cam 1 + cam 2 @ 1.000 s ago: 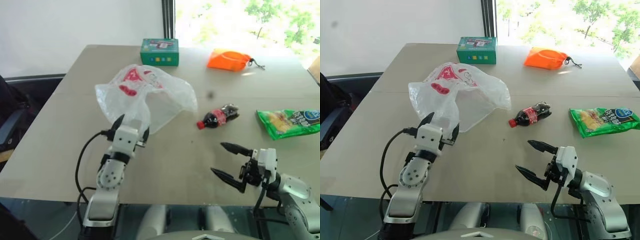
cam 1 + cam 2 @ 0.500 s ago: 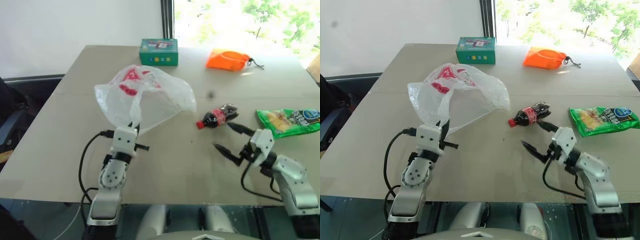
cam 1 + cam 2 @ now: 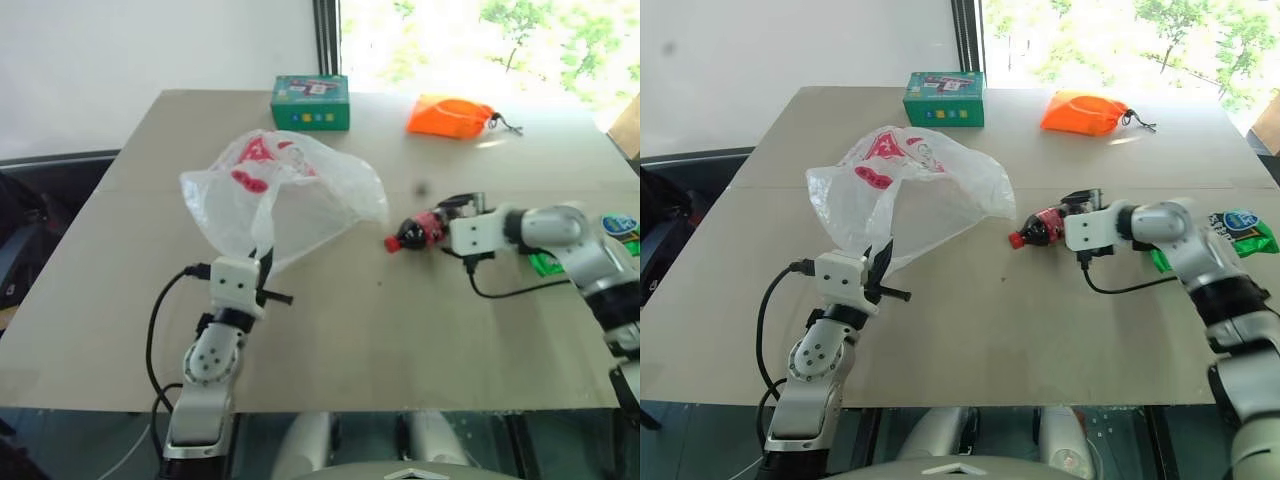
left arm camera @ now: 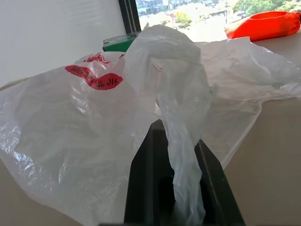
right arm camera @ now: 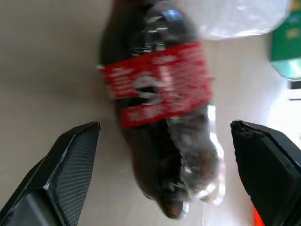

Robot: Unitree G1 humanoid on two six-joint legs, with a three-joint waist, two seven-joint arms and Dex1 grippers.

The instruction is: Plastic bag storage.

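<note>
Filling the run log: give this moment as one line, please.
left gripper: shut on translucent white plastic bag | right gripper: open, straddling small dark cola bottle with red label lying on table | bag not yet stored

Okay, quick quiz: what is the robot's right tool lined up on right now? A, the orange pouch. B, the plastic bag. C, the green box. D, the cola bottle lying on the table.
D: the right tool stands open with a finger on either side of the cola bottle, which lies on its side on the table, not yet clamped.
</note>
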